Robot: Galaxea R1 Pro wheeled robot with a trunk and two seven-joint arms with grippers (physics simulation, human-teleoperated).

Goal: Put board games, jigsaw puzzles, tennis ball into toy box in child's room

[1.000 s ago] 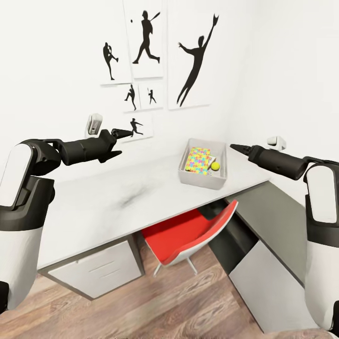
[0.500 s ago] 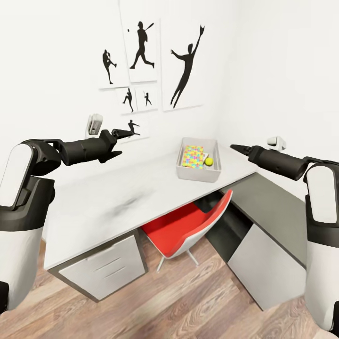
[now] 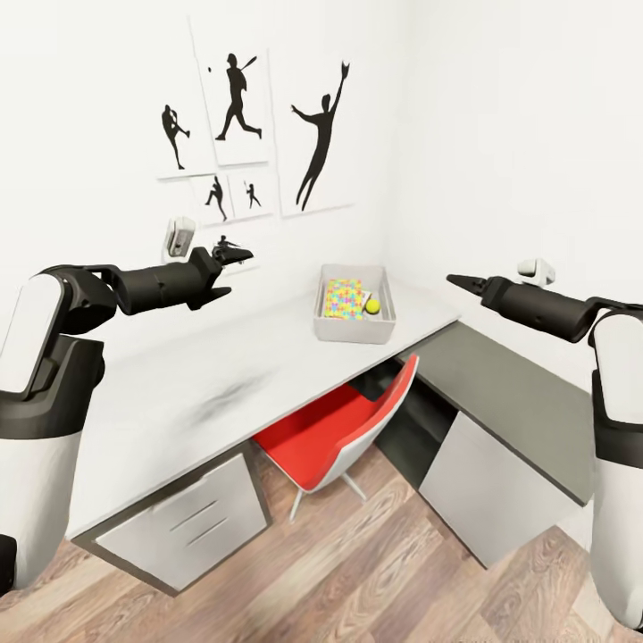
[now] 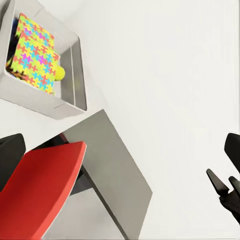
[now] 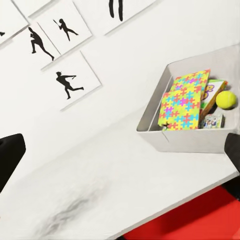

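Facing the desk [image 3: 223, 375] from a stand-off, you have the toy box [image 3: 354, 314] at its far end, by the corner where the white top meets the grey side unit [image 3: 509, 402]. Inside it stand a jigsaw puzzle [image 3: 343, 298] on edge, the tennis ball [image 3: 372, 306] against the wall nearer the grey unit, and, in the right wrist view, further flat boxes [image 5: 212, 107] behind the puzzle; how many cannot be told.

The rest of the desk top in view carries no toy, only a dark smudge [image 3: 234, 390] near the middle. The bed is outside these views, so any games left on it are unconfirmed.

Both arms are raised above desk level. The left gripper [image 3: 234, 256] has its jaws wide open and holds nothing. The right gripper [image 3: 460, 283] is likewise wide open, empty. Both read as open, though the tips are small.

The relation that counts: the box lies ahead of and below both grippers, between them, and somewhat closer to the right one. Its long axis runs from the desk's front edge toward the wall. Judged from this, a drop into the box would fall to your right arm. A red chair [image 3: 344, 429] is tucked under the desk's front edge below the box and would limit the base's approach.
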